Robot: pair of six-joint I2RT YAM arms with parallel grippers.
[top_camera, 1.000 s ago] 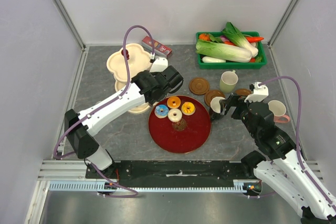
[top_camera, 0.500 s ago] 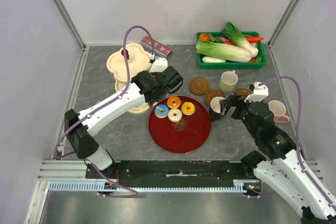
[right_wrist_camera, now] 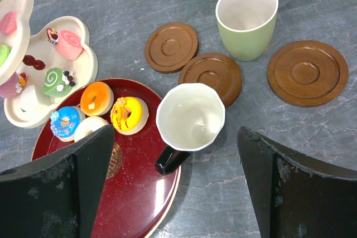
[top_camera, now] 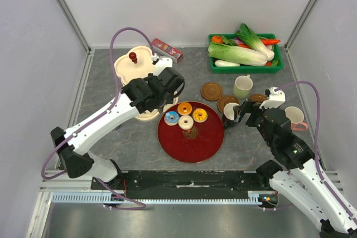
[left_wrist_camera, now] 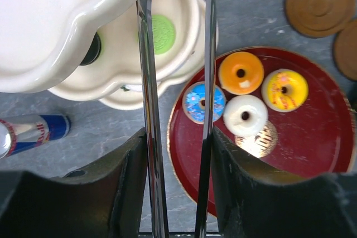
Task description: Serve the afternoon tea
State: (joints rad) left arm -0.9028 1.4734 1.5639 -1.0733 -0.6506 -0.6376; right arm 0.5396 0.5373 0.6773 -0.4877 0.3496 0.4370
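Meeting white walls [top_camera: 184, 4] on three sides, grey marbled tabletop [top_camera: 139, 143] with donuts [top_camera: 186, 121].

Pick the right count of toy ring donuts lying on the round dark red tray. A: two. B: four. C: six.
B: on the round dark red tray lie an orange donut, a blue donut, a white donut and a yellow donut, and no others.
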